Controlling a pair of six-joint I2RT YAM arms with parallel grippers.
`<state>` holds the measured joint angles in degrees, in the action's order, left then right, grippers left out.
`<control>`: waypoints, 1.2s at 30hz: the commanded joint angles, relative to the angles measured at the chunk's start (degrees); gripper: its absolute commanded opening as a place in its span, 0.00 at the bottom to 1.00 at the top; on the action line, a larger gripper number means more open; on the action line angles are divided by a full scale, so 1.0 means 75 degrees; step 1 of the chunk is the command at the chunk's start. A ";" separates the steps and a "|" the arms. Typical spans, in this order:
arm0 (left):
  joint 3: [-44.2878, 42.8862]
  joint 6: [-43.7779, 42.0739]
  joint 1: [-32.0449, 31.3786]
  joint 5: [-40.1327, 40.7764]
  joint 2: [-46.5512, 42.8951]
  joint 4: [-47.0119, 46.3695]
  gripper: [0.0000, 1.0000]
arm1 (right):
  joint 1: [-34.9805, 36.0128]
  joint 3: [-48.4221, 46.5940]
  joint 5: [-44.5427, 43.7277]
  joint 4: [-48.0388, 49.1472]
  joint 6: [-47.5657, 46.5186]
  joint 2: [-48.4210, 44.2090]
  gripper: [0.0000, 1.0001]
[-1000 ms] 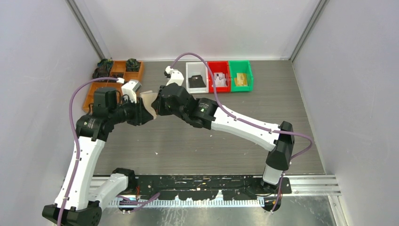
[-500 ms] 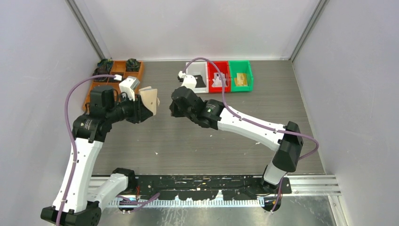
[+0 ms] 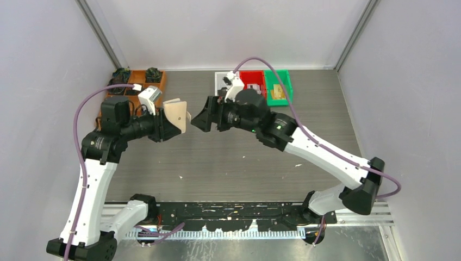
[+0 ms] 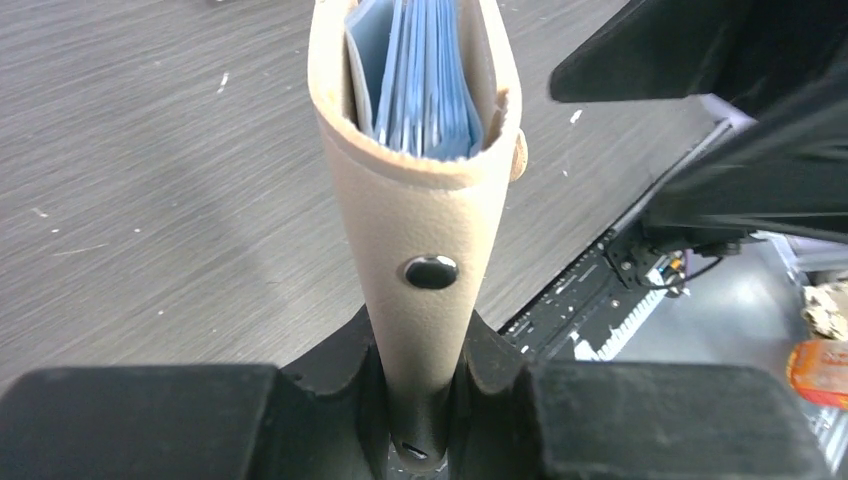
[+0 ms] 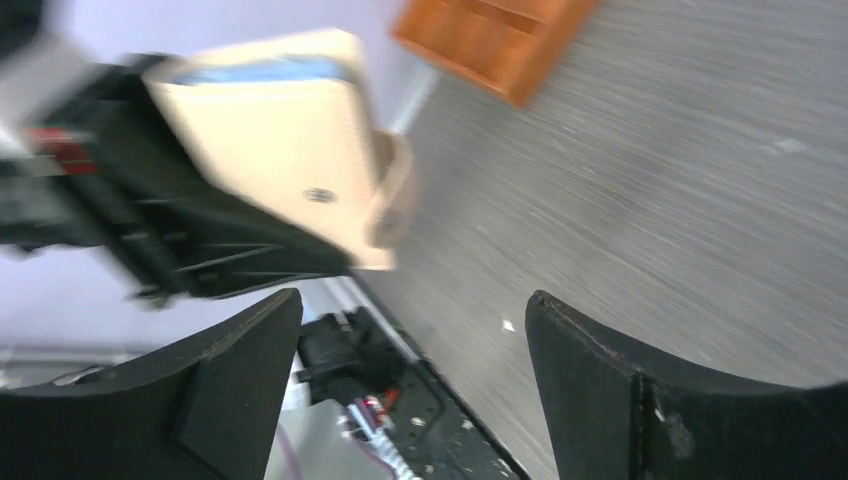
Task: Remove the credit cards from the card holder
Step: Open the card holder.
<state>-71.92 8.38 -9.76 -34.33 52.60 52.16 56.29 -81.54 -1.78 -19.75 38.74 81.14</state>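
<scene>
Above grey wood-grain table between pale walls, left claw clamping card holder, right claw spread wide

I can read no text, label, brand or number in any of my views. The tan-beige folding card holder, centre of my left wrist frame, bears only a blank metal snap stud.

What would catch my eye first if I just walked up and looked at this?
Probably the tan wallet held up in mid-air by the left claw, blue-grey pockets peeking out of its open edge. Just beside it the right claw gapes open, pointed at the wallet without touching it. At the table's far edge sit a green bin and an orange tray.
</scene>
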 commanded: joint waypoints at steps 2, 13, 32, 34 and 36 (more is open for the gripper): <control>-0.0369 0.0195 -0.0004 -0.0938 0.0033 -0.0149 0.00 | -0.0184 -0.0396 0.3148 0.0985 -0.0416 -0.0242 0.87; -0.0707 0.0207 0.0000 -0.2206 0.0087 0.0287 0.00 | -0.0275 -0.2033 0.2893 -0.1353 -0.1534 0.0757 0.72; -0.0991 0.0754 0.0000 -0.3458 0.0105 0.0334 0.00 | -0.1033 -0.1719 0.3642 -0.1874 -0.2126 0.0407 0.60; -0.1009 0.0799 0.0000 -0.3494 0.0092 0.0329 0.00 | -0.1069 -0.1773 0.3420 -0.2110 -0.2289 0.0432 0.62; -0.1011 0.0843 0.0000 -0.3517 0.0089 0.0303 0.00 | -0.1083 -0.1902 0.3293 -0.2293 -0.2379 0.0517 0.64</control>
<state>-76.09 13.37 -9.76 -56.12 54.30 55.88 48.93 -92.42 26.02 -33.23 24.56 85.95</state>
